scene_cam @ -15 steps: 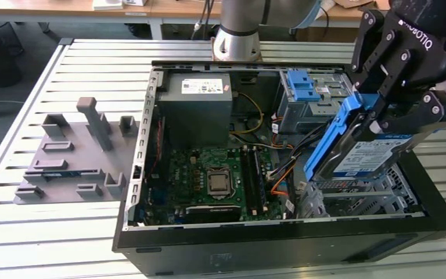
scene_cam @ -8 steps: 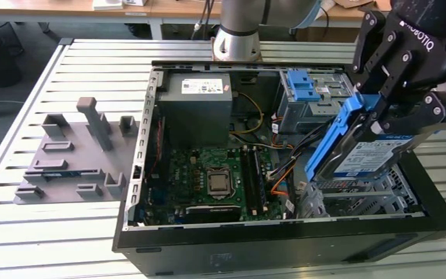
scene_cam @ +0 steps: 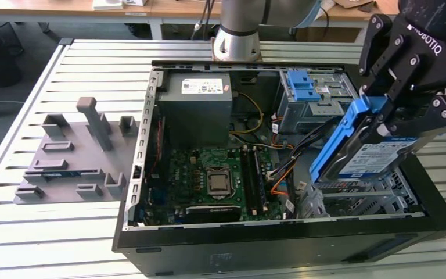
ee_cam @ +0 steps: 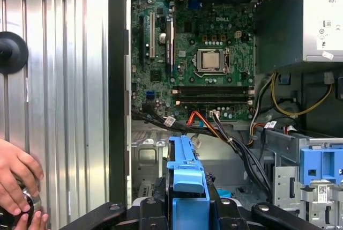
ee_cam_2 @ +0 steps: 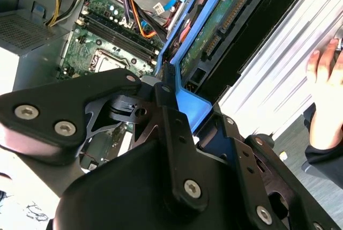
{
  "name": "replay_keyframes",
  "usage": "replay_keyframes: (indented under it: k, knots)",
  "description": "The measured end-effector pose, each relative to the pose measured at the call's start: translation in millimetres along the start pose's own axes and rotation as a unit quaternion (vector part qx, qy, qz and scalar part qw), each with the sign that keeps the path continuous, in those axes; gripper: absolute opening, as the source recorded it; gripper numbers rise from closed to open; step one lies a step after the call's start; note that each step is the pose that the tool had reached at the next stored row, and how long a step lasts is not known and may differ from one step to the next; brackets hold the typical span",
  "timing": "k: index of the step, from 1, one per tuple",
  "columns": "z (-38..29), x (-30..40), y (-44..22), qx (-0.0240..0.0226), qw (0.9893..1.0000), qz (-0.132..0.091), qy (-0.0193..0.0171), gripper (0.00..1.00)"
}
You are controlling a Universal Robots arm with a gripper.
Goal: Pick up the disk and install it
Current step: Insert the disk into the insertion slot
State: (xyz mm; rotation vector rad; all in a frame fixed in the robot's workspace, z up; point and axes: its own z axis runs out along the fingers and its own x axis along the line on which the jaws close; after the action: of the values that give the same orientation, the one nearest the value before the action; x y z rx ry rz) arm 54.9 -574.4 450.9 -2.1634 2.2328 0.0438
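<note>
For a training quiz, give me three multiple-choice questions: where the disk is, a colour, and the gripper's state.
1. The disk is: A on the grey fixture; B held over the open case; C flat on the table.
2. Its side rails are: A red; B blue; C yellow.
3. The gripper is: A open; B shut on a cable; C shut on the disk.
Answers: B, it hangs tilted above the case; B, blue plastic edges it; C, it clamps the disk.
</note>
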Motion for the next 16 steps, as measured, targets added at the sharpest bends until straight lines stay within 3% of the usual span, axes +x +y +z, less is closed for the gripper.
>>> replay_keyframes:
  k: [11, 16]
  knots:
    - [2.5, 1.9, -9.8, 0.0000, 1.0000, 0.000, 0.0004, 0.36]
    - [3.9, 2.1, -10.9, 0.0002, 1.0000, 0.000, 0.0052, 0.36]
